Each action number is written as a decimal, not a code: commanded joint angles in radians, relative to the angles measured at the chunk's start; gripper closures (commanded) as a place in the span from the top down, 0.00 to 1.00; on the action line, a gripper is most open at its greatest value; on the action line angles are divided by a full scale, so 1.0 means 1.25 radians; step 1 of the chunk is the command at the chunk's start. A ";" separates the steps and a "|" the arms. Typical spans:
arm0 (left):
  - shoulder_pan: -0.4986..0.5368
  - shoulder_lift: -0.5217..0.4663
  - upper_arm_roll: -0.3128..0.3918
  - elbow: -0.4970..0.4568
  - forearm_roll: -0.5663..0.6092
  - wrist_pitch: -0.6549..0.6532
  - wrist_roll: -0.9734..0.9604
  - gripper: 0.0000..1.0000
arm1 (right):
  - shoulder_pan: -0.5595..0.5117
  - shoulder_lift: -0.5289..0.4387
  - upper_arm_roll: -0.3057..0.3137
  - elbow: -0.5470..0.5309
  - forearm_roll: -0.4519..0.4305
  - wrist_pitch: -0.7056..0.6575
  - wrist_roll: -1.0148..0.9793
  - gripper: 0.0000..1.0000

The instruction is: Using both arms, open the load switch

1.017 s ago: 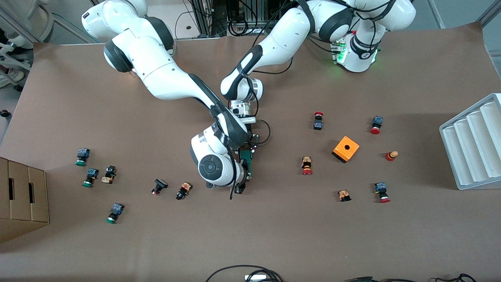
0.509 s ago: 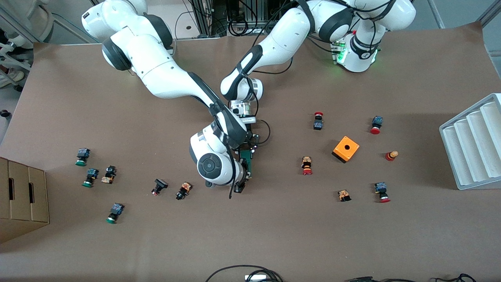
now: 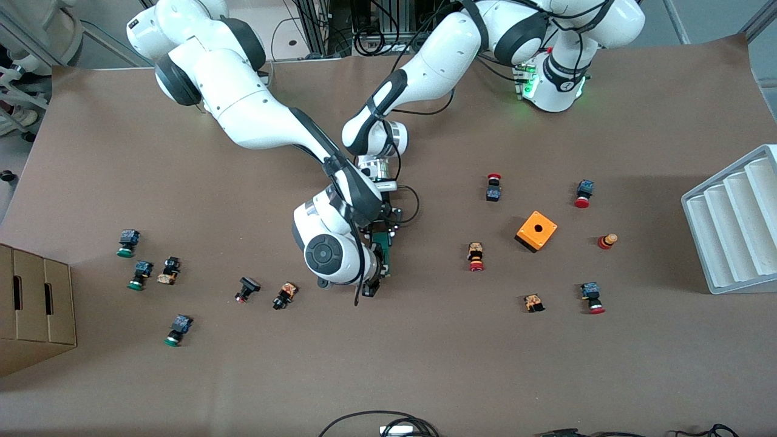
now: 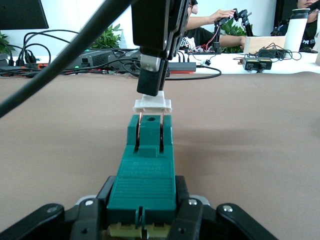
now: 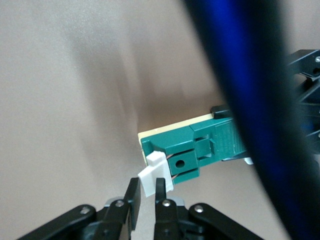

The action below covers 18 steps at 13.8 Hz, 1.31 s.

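Hold: my left hand [image 4: 142, 220] clamps slim green rectangular load switch [image 4: 145, 170] on the brown counter [image 3: 425, 364] | my right hand [image 5: 145, 200] pinches its white block [image 5: 156, 175] | Risk: thin pinch may slip off, or body twist.

Brown table [image 3: 425, 364]; cardboard box [image 3: 33, 306], grey tray [image 3: 734, 224], perhaps desks with plants.

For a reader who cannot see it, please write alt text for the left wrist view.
The left end effector clamps one end of the green load switch. At its other end, the right end effector pinches the white block from above, over the brown table.
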 commanded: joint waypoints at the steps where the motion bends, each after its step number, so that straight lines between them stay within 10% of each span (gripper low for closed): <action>1: 0.006 0.012 -0.003 0.017 0.005 0.005 0.011 0.52 | -0.001 -0.044 0.042 -0.095 0.014 -0.035 0.001 0.18; 18: 0.006 0.013 -0.003 0.017 0.005 0.005 0.011 0.52 | 0.000 -0.104 0.047 -0.142 0.014 -0.055 -0.001 0.25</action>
